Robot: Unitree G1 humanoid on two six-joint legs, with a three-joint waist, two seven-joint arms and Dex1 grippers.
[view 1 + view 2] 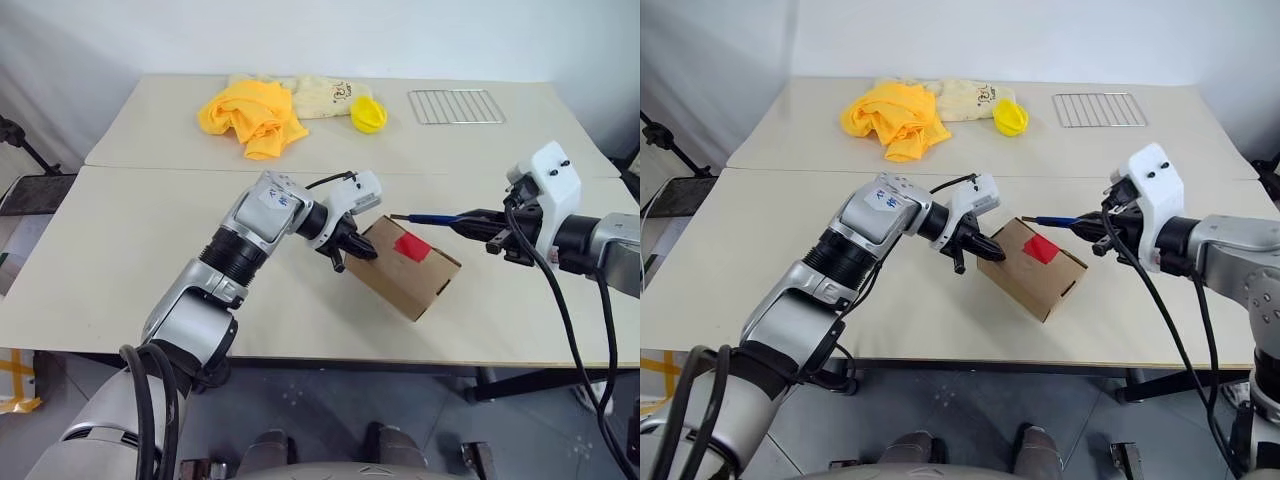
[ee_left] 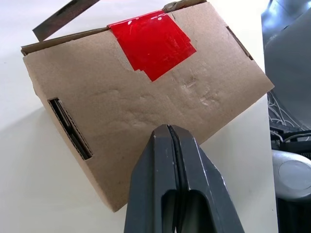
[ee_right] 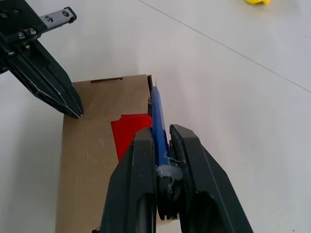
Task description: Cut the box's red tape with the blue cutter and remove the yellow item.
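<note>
Two grippers at box [image 1: 412,272]: left gripper [image 2: 171,138] w/ jaws pressed together, tips on cardboard; right gripper [image 3: 163,145] pinching cutter [image 3: 158,119] beside tape [image 2: 151,42].

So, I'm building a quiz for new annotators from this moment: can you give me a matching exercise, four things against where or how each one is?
Things:
1. brown cardboard box
2. slim blue cutter
3. crumpled yellow cloth
4. left end effector

States:
A. at the table's far side
B. shut, tips against the box's left end
C. tilted on the table, red tape patch on top
D. clamped in the right end effector, tip at the box's edge

Pairs: 1-C, 2-D, 3-A, 4-B
</note>
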